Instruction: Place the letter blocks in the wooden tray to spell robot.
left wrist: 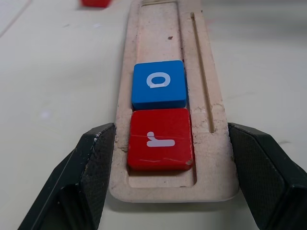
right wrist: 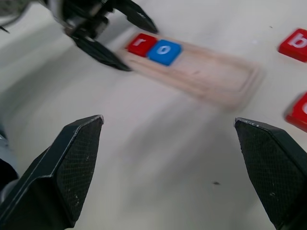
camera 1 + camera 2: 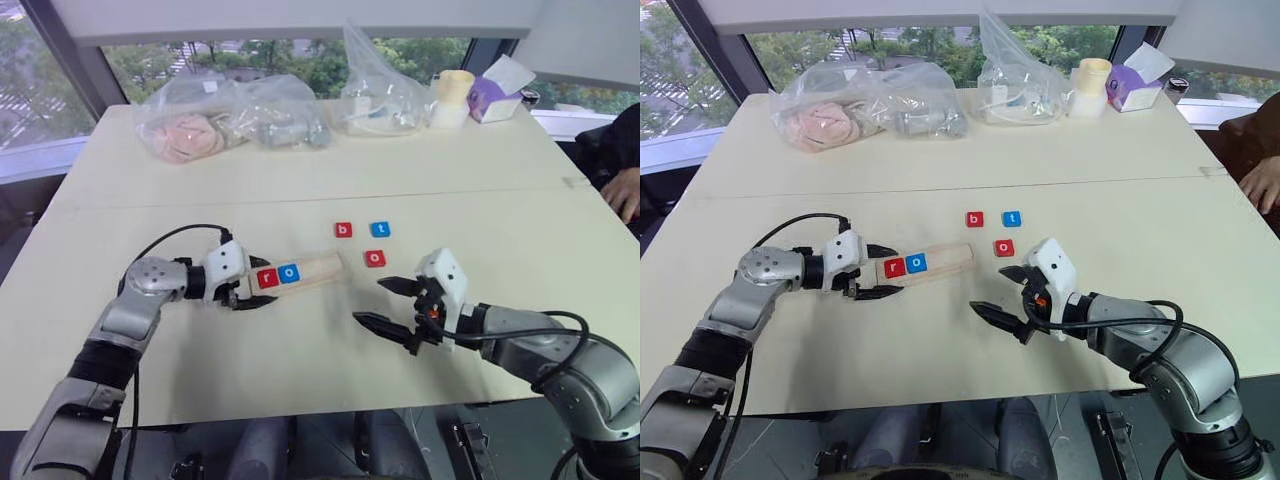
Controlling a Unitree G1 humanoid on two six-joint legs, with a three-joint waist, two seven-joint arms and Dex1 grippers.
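The wooden tray (image 3: 300, 271) lies on the worktop (image 3: 300, 180) with its long axis running from the left hand (image 3: 247, 283) out toward the right hand (image 3: 392, 303), rising slightly away from the robot at its far end; the left hand is clenched across the tray's near short end, one finger on each long edge, as the left wrist view shows; just past those fingers sit the red r block (image 3: 267, 278) and then the blue o block (image 3: 288, 272), side by side in the groove, so the three free slots all lie farther along the axis, on the side toward the right hand; that hand hangs released, fingers wide, holding nothing, a little short of the tray's open end; beyond and just to the far side of it lie the red o block (image 3: 375, 258), nearest its fingertips, then the red b block (image 3: 343, 230) and the blue t block (image 3: 380, 229) side by side; b comes next in the word, and the right hand looks far the nearer to it.
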